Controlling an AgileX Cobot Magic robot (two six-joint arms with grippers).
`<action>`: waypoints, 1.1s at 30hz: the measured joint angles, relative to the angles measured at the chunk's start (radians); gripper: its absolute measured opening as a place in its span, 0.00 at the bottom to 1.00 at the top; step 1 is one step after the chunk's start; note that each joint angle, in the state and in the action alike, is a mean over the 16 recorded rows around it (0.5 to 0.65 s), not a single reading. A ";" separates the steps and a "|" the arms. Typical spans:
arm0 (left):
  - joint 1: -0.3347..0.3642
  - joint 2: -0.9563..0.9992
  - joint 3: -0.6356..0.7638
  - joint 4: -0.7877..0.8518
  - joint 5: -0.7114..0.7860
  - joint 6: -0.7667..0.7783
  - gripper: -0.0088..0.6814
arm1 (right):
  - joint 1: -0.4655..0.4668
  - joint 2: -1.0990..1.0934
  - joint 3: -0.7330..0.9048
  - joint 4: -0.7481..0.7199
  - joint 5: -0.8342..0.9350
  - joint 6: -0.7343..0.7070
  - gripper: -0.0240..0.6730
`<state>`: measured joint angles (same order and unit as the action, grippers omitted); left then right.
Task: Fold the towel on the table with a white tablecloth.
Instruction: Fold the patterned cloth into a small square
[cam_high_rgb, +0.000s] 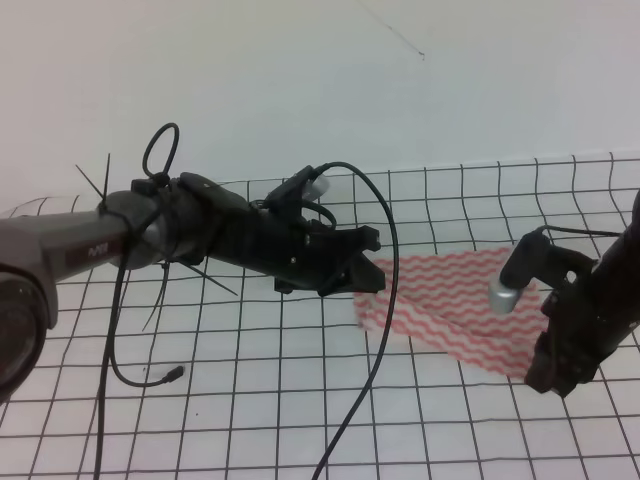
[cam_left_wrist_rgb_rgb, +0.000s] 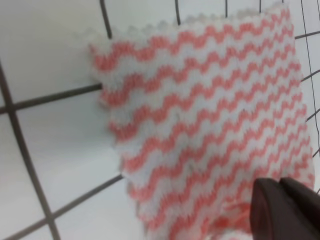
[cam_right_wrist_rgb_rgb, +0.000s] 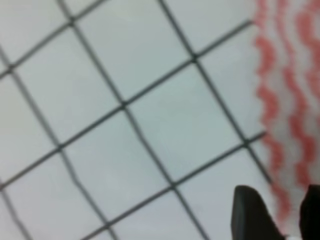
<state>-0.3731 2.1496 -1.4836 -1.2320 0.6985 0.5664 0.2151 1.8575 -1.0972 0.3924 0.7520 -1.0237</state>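
One towel lies on the worktop, on the white tablecloth with its thin black grid; no container shows in any view. Counted: one towel, one tablecloth, two arms, two grippers.

In the exterior high view the right gripper sits nearest, at about 4 o'clock, low over the towel's right end. Its wrist view shows two dark fingertips at the bottom edge with the towel's scalloped border between them, a gap visible on either side; whether they press the cloth I cannot tell.

The left gripper reaches in from 9 o'clock and hangs above the towel's left end near the centre. Its wrist view shows two dark fingertips close together at the lower right over the striped cloth. A black cable droops from this arm across the grid toward 6 o'clock.

The towel runs from the centre toward 3 o'clock, its pink-red waves slanting, an overlapping layer showing along its near edge. Bare grid lies open at 6, 7 and 8 o'clock. At 12 o'clock the tablecloth's far edge meets a plain white wall.
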 joint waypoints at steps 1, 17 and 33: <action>0.000 0.000 0.000 0.000 0.000 0.000 0.01 | 0.003 0.002 0.000 -0.009 0.002 0.005 0.36; 0.000 0.000 0.000 -0.003 0.006 0.005 0.01 | 0.011 0.060 -0.004 -0.080 -0.025 0.110 0.25; 0.000 0.000 0.000 -0.012 0.008 0.016 0.01 | 0.011 0.041 -0.009 -0.093 -0.120 0.173 0.05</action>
<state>-0.3731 2.1496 -1.4836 -1.2436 0.7068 0.5827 0.2258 1.8981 -1.1063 0.2998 0.6320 -0.8506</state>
